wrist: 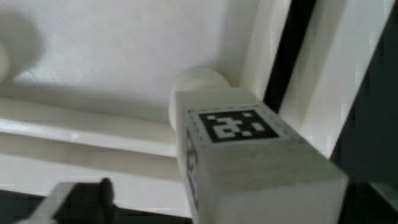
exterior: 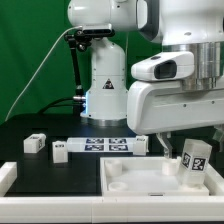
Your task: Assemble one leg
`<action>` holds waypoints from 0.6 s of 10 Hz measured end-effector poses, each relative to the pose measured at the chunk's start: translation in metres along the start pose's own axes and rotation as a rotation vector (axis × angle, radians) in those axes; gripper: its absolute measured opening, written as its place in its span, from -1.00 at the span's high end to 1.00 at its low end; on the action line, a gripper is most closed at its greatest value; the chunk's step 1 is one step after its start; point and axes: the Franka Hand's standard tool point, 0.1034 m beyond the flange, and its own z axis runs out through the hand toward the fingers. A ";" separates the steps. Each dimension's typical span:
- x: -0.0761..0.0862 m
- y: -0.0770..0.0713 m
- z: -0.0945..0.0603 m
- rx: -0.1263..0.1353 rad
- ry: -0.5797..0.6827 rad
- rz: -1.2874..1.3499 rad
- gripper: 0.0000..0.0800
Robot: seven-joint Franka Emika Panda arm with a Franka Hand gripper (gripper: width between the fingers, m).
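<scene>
In the wrist view a white leg (wrist: 249, 160) with a square marker tag (wrist: 237, 125) stands with its far end at a round corner socket of the large white panel (wrist: 107, 60). My gripper (wrist: 235, 198) straddles the leg. One dark finger (wrist: 93, 198) stands apart from the leg's side, so the jaws are open; the other finger is lost against the dark table. In the exterior view the leg (exterior: 193, 160) leans to the right at the panel's (exterior: 130, 182) near corner on the exterior view's right, below my gripper (exterior: 180, 148).
Two more loose legs (exterior: 35, 144) (exterior: 60, 151) lie on the black table at the exterior view's left. The marker board (exterior: 106, 146) lies behind the panel. The robot base (exterior: 105, 85) stands at the back. A white edge (exterior: 6, 176) shows at the left.
</scene>
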 end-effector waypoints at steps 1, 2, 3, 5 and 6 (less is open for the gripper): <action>0.000 -0.001 0.000 0.000 0.000 -0.001 -0.01; 0.000 -0.001 0.000 0.000 0.000 -0.001 -0.01; 0.000 -0.001 0.000 0.000 0.000 -0.001 0.27; 0.000 -0.001 0.000 0.002 0.000 0.020 0.27; 0.000 -0.001 0.000 0.002 0.000 0.017 0.27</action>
